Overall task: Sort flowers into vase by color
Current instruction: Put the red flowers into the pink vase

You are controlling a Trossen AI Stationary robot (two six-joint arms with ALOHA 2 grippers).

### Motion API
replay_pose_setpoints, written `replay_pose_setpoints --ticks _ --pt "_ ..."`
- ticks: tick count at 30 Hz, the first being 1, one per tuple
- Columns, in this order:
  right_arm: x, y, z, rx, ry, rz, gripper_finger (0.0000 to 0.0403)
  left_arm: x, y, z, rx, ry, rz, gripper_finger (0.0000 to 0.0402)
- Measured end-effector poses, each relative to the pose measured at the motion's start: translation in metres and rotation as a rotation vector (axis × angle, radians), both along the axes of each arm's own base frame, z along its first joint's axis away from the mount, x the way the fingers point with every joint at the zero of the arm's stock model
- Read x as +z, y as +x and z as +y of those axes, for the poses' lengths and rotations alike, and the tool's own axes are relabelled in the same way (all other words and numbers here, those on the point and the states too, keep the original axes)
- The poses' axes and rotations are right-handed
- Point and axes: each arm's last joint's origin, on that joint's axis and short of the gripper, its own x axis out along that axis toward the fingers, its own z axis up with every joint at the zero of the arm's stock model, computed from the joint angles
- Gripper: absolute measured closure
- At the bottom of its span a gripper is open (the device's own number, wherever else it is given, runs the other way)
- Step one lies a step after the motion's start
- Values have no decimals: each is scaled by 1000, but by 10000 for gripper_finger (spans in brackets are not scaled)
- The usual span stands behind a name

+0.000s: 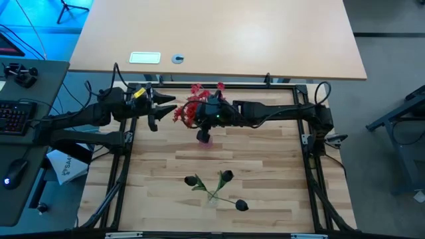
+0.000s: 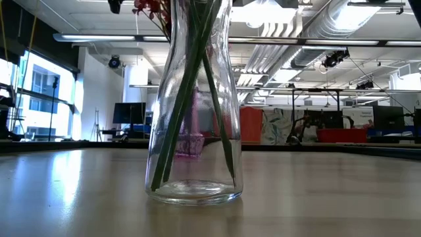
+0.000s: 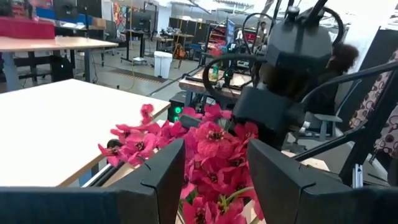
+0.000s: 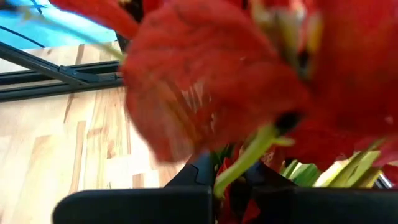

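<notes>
Red flower bunches (image 1: 189,111) stand in a small pink vase (image 1: 205,138) at the table's far middle. My right gripper (image 1: 203,114) reaches in from the right and sits among the blossoms, shut on a red bunch's green stalk (image 4: 249,155). My left gripper (image 1: 169,107) hovers just left of them, open, with red blossoms (image 3: 211,140) showing between its fingers. Three dark blooms (image 1: 227,176) stand in a clear glass vase (image 1: 214,196) near the front; their stems (image 2: 191,99) lean inside the glass (image 2: 230,164). Seen through that glass is the pink vase (image 2: 191,141). My right gripper pinches a red bunch by its green stalk (image 4: 231,175) just below the blossoms, slanting down from the table's right side. Blossoms close to the camera hide most of the hold. The bunch stands upright over the pink vase; its lower end is hidden.
A dark metal frame (image 1: 305,143) borders the wooden work surface. A larger light table (image 1: 219,33) stands beyond the far edge, carrying a white label and a small round object. Bare wood lies between the two vases and to both sides.
</notes>
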Motion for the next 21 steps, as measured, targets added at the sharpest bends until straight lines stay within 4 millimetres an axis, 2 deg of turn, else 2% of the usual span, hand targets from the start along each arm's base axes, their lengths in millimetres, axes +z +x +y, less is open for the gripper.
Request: replay_pose_setpoints --ticks 12,21 --pt "-6 2 0 -7 14 19 401 10 -20 -3 45 31 -72 241" --pt "-10 3 2 33 78 39 355 11 -22 -3 45 32 -78 241"
